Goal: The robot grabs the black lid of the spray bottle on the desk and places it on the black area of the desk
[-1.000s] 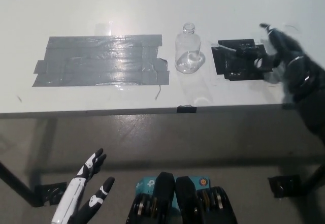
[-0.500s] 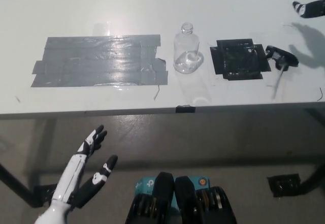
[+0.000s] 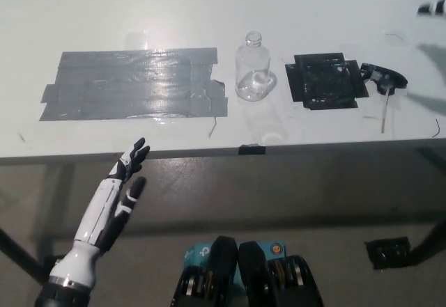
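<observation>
Fingers (image 3: 134, 155) on the white left hand (image 3: 124, 175) are spread and holding nothing; it sits below the desk's front edge, on the near left, well away from the black patch (image 3: 326, 81). Going back from there, the desk (image 3: 209, 8) carries a big grey tape patch (image 3: 132, 84), then a clear bottle (image 3: 252, 70) with no cap on, just left of the black patch. The black lid (image 3: 382, 79) lies right beside the patch's right edge, maybe touching it, with its thin tube pointing toward the desk's front edge. So it's not properly on the black yet. Farthest out, only a sliver of the right hand (image 3: 433, 6) shows, up past the lid, so there's no telling its state, but it's clearly the closer one.
</observation>
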`<state>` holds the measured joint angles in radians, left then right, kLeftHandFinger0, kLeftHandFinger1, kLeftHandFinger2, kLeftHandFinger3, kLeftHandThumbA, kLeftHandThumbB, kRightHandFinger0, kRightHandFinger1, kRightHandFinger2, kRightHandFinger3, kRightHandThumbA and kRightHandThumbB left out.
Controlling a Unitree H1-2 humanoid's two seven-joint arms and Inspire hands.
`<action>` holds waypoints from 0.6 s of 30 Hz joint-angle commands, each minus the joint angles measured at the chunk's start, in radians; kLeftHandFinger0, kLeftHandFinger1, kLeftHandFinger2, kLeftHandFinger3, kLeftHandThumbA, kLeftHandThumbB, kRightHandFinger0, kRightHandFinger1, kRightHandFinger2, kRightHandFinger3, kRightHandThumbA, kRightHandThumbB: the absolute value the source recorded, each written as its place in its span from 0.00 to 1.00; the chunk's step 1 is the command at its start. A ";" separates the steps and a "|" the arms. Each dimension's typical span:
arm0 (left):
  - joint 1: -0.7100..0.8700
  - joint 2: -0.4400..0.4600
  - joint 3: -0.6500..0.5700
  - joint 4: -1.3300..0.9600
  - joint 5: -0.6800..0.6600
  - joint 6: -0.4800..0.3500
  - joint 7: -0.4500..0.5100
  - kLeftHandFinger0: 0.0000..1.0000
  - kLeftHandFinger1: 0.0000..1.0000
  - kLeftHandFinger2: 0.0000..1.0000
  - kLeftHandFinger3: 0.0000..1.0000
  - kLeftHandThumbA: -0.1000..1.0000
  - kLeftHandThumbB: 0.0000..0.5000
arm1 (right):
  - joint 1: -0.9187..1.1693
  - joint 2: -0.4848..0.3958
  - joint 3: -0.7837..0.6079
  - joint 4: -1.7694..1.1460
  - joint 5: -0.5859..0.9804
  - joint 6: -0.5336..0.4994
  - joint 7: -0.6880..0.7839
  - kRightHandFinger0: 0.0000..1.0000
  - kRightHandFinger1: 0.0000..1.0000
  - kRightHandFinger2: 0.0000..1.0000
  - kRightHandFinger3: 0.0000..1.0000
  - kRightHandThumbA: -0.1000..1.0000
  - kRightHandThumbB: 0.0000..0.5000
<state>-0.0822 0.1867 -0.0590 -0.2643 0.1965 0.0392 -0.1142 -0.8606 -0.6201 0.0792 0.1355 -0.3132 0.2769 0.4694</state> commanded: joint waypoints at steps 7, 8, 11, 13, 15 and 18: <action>-0.059 -0.008 -0.007 0.005 -0.024 -0.029 -0.007 1.00 1.00 1.00 1.00 1.00 0.19 | 0.661 0.256 -0.161 -0.990 0.239 0.000 -0.172 1.00 1.00 1.00 1.00 1.00 0.67; -0.041 -0.008 -0.011 -0.004 -0.020 -0.025 -0.008 1.00 1.00 1.00 1.00 1.00 0.20 | 0.715 0.278 -0.140 -0.984 0.226 -0.038 -0.177 1.00 1.00 1.00 1.00 1.00 0.64; 0.022 -0.007 -0.018 -0.027 -0.019 -0.028 -0.010 1.00 1.00 1.00 1.00 1.00 0.21 | 0.860 0.348 -0.099 -0.937 0.207 -0.098 -0.190 1.00 1.00 1.00 1.00 1.00 0.69; 0.062 -0.005 -0.022 -0.035 -0.021 -0.032 -0.013 1.00 1.00 1.00 1.00 1.00 0.21 | 0.921 0.381 -0.091 -0.913 0.202 -0.128 -0.193 1.00 1.00 1.00 1.00 1.00 0.67; 0.088 -0.005 -0.025 -0.034 -0.023 -0.044 -0.012 1.00 1.00 1.00 1.00 1.00 0.23 | 0.972 0.426 -0.078 -0.842 0.195 -0.219 -0.211 1.00 1.00 1.00 1.00 0.99 0.56; 0.073 -0.004 -0.024 -0.025 -0.031 -0.037 -0.014 1.00 1.00 1.00 1.00 1.00 0.19 | 0.951 0.485 -0.067 -0.696 0.182 -0.275 -0.223 1.00 1.00 1.00 1.00 0.95 0.58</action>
<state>-0.0254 0.1865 -0.0727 -0.2440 0.1952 0.0381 -0.1144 0.0266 -0.2324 0.0615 -0.5003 -0.2265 0.2232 0.4120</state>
